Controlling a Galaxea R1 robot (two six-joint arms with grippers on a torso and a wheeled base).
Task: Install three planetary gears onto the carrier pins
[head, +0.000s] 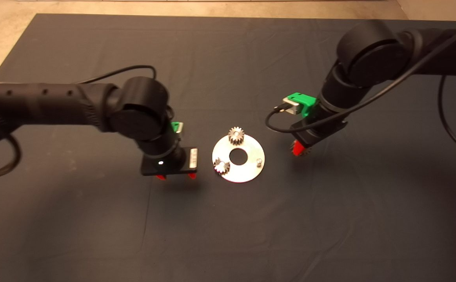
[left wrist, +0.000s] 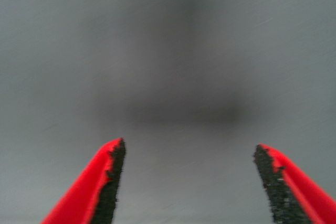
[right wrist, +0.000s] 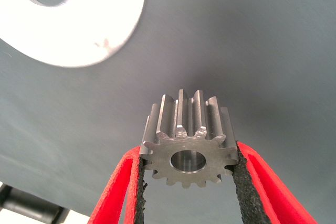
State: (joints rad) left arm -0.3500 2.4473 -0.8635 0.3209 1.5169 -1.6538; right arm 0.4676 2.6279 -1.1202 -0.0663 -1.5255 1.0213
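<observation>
A shiny round disc (head: 247, 172) with a large central hole lies mid-mat. One planetary gear (head: 236, 135) sits on its far pin and another (head: 221, 166) on its near-left pin. The near-right carrier pin (head: 258, 160) stands bare. My right gripper (head: 300, 150) is just right of the disc, shut on a third gear (right wrist: 188, 139), held clear of the mat. The disc's edge (right wrist: 100, 30) and bare pin (right wrist: 103, 44) show in the right wrist view. My left gripper (head: 175, 177) is open and empty just left of the disc, its fingers (left wrist: 102, 182) over bare mat.
The dark mat (head: 94, 219) covers the table, with pale floor (head: 0, 35) beyond its far and left edges. Black cables loop from both arms, one (head: 278, 121) hanging by the right gripper.
</observation>
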